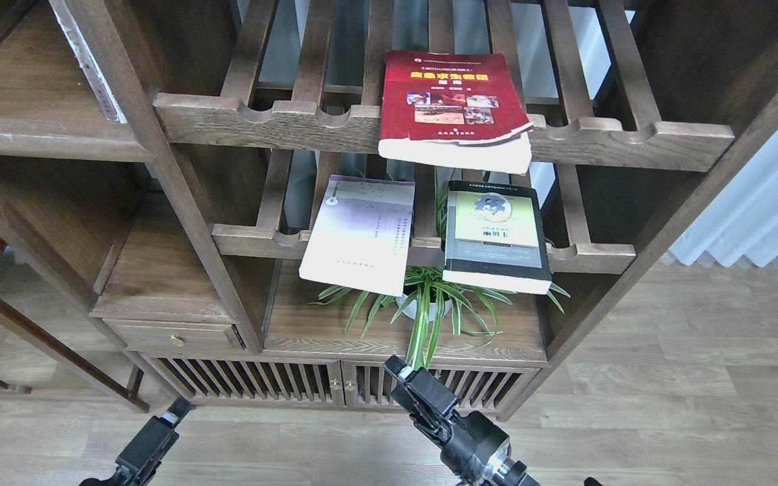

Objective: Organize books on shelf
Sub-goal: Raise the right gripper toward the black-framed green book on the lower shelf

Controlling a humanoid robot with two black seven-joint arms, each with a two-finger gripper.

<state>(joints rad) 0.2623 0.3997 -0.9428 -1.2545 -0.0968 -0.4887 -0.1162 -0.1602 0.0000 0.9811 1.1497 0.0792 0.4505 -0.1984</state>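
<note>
The thick red book lies flat on the upper slatted rack, its front end overhanging the notched rail. The thin white-lavender book and the black-bordered pale green book lie side by side on the lower slatted rack, both overhanging. A solid dark-brown plank shelf with a rounded front edge is at the upper left. My left gripper is low at the bottom left, my right gripper low at bottom centre, below the books. Both are dark, hold nothing, and their fingers cannot be told apart.
A potted spider plant stands on the plank under the lower rack, just above my right gripper. A cabinet with slatted doors and a small drawer are beneath. A white curtain hangs at the right. Wooden floor lies below.
</note>
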